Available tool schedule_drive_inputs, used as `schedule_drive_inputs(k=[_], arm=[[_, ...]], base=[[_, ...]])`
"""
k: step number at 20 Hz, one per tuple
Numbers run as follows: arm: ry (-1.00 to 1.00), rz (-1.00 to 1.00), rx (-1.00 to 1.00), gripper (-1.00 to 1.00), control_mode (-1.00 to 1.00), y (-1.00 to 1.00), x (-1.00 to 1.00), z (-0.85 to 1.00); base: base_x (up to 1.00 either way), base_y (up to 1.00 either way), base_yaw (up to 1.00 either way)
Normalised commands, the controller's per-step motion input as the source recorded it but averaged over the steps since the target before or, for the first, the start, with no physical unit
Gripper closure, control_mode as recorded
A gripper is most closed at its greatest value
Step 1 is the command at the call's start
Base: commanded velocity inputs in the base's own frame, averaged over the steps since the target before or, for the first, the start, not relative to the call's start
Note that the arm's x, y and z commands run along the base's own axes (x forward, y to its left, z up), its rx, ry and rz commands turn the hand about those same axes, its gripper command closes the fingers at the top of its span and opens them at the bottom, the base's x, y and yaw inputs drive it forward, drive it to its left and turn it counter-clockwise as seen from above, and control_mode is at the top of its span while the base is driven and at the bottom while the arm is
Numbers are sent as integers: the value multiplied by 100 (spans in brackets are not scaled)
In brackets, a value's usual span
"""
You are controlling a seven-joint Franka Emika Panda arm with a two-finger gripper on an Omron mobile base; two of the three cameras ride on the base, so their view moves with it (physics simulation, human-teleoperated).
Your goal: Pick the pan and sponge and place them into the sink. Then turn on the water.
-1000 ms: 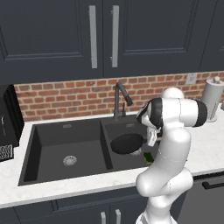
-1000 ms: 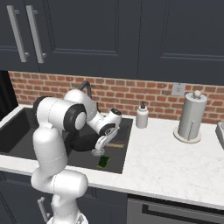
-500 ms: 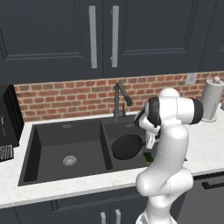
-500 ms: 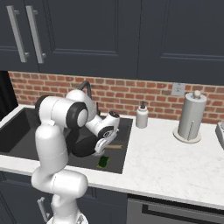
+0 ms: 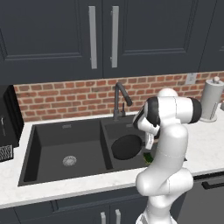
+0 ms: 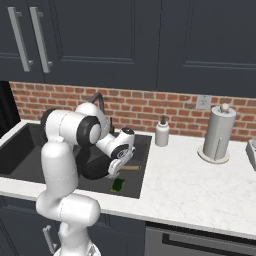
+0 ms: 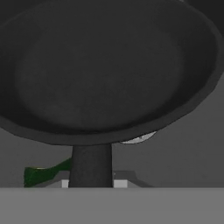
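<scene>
Hand view alone: gripper (image 7: 91, 183) clamped on pan (image 7: 105, 70) handle, sponge (image 7: 43, 173) beneath.

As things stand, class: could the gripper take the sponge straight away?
Probably not. The gripper is shut on the pan handle, over the sink's smaller basin. The sponge lies just below, near the front wall, so the pan must be released first.

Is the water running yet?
Off. No stream falls from the faucet in either base view; the end effector holds the pan over the sink.
</scene>
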Motion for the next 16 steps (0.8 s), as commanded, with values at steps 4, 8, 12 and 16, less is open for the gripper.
schedule_drive_inputs(k=[4,8,12,16], arm=[[0,0,-10,100,-100,12,1,-49],[0,0,-5,100,-100,0,0,-21],[0,0,-2,100,-100,0,0,-7],[0,0,-1,-100,-100,0,0,-13]], base=[[0,0,0],[0,0,0],[0,0,0],[0,0,0]])
